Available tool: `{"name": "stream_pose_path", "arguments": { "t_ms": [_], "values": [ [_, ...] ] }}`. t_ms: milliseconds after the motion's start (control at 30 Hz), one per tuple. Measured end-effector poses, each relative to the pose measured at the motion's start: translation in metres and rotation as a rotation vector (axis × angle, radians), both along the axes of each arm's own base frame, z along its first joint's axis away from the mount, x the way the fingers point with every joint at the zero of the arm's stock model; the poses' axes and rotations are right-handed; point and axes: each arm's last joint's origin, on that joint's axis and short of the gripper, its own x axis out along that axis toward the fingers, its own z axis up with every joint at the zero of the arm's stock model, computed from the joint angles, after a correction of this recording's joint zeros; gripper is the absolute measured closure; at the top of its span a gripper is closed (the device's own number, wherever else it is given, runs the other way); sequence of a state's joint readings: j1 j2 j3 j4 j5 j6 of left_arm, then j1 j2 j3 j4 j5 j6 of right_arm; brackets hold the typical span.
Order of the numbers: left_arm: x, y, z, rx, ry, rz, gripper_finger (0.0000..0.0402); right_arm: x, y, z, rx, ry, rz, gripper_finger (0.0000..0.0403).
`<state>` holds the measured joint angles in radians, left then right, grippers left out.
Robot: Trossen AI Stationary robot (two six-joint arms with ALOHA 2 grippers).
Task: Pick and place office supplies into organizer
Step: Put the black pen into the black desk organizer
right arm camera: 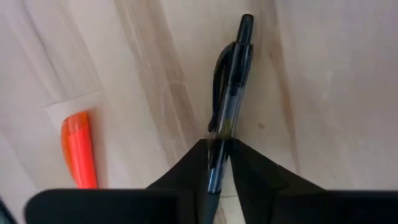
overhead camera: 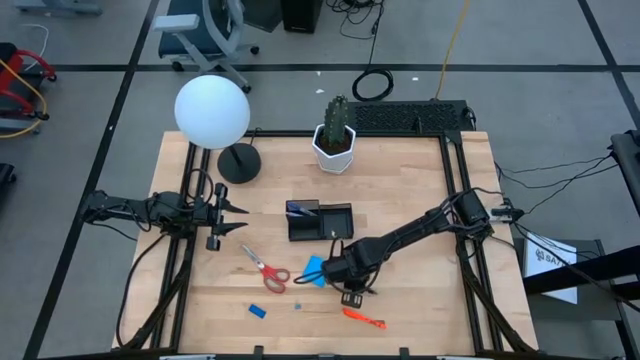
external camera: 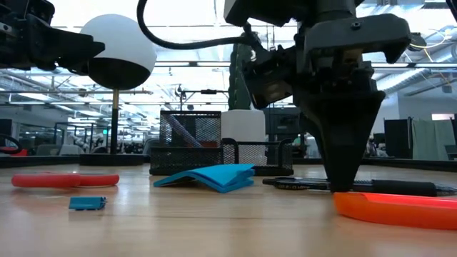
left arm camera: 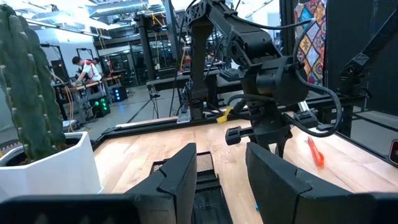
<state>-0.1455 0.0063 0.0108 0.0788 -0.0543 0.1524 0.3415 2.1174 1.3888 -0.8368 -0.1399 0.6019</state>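
Observation:
My right gripper (overhead camera: 346, 284) points down at the near middle of the table and is closing on the black pen (right arm camera: 231, 81). The pen lies on the wood between the bent bright blue pad (external camera: 214, 176) and the orange pen (external camera: 400, 208). The red-handled scissors (overhead camera: 266, 268) and the tiny blue block (overhead camera: 258, 311) lie flat to the left. The black organizer (overhead camera: 320, 220) stands at the table's middle, with something blue in its left compartment. My left gripper (left arm camera: 221, 180) hovers open at the table's left, above the wood. My right gripper (right arm camera: 219, 146) is about to pinch the black pen's barrel (right arm camera: 222, 127) about midway along it, just below the clip, between its two fingertips (external camera: 343, 182). The fingers come from above, pointing down, one on each side of the pen. The pen lies flat on the table.
A white-potted cactus (overhead camera: 335, 140) stands at the far edge. A lamp with a white globe (overhead camera: 212, 112) and a round black base (overhead camera: 238, 163) stands far left. The orange pen (right arm camera: 79, 149) lies close to my right gripper. Bare wood shows on the table's right half.

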Motion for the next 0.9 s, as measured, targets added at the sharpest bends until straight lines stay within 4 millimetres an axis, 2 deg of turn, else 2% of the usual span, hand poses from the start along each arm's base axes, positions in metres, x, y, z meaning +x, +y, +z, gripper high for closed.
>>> {"name": "stream_pose_path", "arguments": {
  "t_ms": [167, 400, 667, 900],
  "values": [
    [0.0, 0.0, 0.0, 0.0, 0.0, 0.0, 0.0256, 0.001, 0.004, -0.001, -0.02, -0.04, 0.005, 0.0369],
    [0.0, 0.0, 0.0, 0.0, 0.0, 0.0, 0.0256, -0.001, 0.004, -0.001, -0.075, -0.033, 0.015, 0.0366],
    [0.0, 0.0, 0.0, 0.0, 0.0, 0.0, 0.0256, -0.001, 0.004, -0.001, -0.074, -0.037, 0.041, 0.0386],
    [0.0, 0.0, 0.0, 0.0, 0.0, 0.0, 0.0256, -0.002, 0.002, 0.01, -0.062, -0.067, 0.056, 0.0386]
  ]
}}
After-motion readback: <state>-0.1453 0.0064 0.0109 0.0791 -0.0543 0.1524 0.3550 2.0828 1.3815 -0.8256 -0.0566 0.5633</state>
